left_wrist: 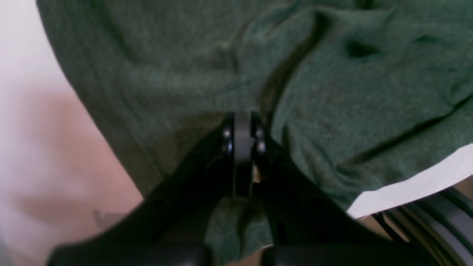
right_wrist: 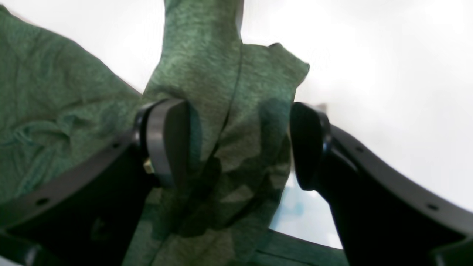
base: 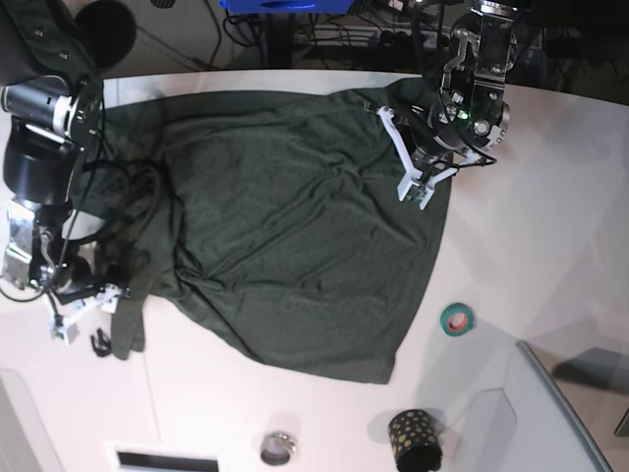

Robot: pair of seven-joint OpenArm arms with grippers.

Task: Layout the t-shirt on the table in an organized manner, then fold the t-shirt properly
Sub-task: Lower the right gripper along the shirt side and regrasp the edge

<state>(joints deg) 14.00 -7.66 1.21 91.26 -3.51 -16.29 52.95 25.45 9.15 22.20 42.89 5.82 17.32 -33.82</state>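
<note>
The dark green t-shirt (base: 295, 226) lies spread and wrinkled across the white table (base: 550, 197). My left gripper (base: 421, 195) sits at the shirt's right edge in the base view. Its jaws (left_wrist: 242, 122) are shut on a pinch of the t-shirt (left_wrist: 166, 74). My right gripper (base: 90, 313) is at the shirt's lower left, by a hanging sleeve. It stands open (right_wrist: 236, 144), with a bunched strip of the t-shirt (right_wrist: 221, 111) hanging loose between the two pads (right_wrist: 166, 140).
A teal and red tape roll (base: 456, 319) lies right of the shirt's hem. A black cup with gold dots (base: 415, 438) and a small metal ring (base: 279, 447) stand near the front edge. A grey bin (base: 560, 413) fills the front right corner. Cables run behind the table.
</note>
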